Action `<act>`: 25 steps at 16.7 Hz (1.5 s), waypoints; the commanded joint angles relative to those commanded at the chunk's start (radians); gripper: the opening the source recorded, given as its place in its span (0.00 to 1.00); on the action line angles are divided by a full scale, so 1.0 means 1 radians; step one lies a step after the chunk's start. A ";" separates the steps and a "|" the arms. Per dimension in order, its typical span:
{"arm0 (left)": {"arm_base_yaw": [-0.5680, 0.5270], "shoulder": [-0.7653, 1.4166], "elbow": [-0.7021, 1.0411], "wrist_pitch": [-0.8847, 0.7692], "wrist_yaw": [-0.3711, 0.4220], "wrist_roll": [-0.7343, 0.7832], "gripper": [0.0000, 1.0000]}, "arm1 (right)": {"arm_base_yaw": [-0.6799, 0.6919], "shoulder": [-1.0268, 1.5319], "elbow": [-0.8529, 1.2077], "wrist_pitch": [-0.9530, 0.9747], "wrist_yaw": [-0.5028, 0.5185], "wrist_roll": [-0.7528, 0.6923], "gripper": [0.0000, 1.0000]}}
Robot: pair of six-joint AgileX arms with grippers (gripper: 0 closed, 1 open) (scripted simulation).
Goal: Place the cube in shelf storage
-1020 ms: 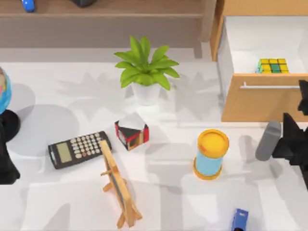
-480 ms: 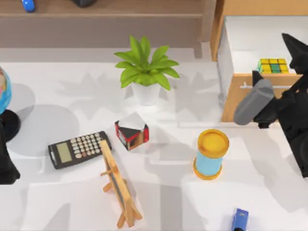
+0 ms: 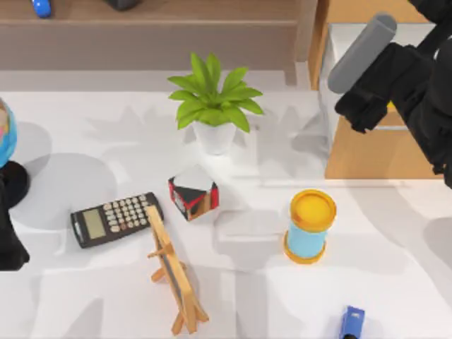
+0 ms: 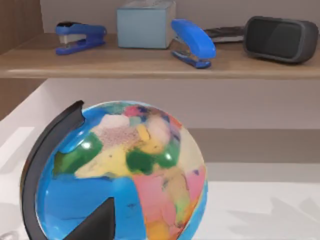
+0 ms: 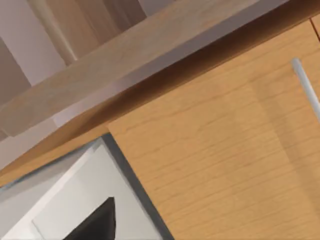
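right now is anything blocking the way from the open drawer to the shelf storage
Probably only the upright wooden post, which stands between the drawer and the shelf storage. The plant stands on the table in front of the shelf. My right arm hangs over the drawer, hiding the cube.

our right arm [image 3: 402,78] covering the drawer [image 3: 367,148] at the upper right, globe [image 3: 6,131] cut by the left edge
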 joint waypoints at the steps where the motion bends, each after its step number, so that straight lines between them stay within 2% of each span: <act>1: 0.000 0.000 0.000 0.000 0.000 0.000 1.00 | -0.012 0.012 0.060 -0.107 -0.002 0.056 1.00; 9: 0.000 0.000 0.000 0.000 0.000 0.000 1.00 | -0.143 0.195 0.582 -0.993 -0.044 0.533 1.00; 14: 0.000 0.000 0.000 0.000 0.000 0.000 1.00 | -0.227 0.369 0.902 -1.476 -0.096 0.804 1.00; 20: 0.000 0.000 0.000 0.000 0.000 0.000 1.00 | -0.285 0.588 1.257 -1.887 -0.171 1.033 1.00; 25: 0.000 0.000 0.000 0.000 0.000 0.000 1.00 | -0.296 0.758 1.501 -2.078 -0.230 1.130 1.00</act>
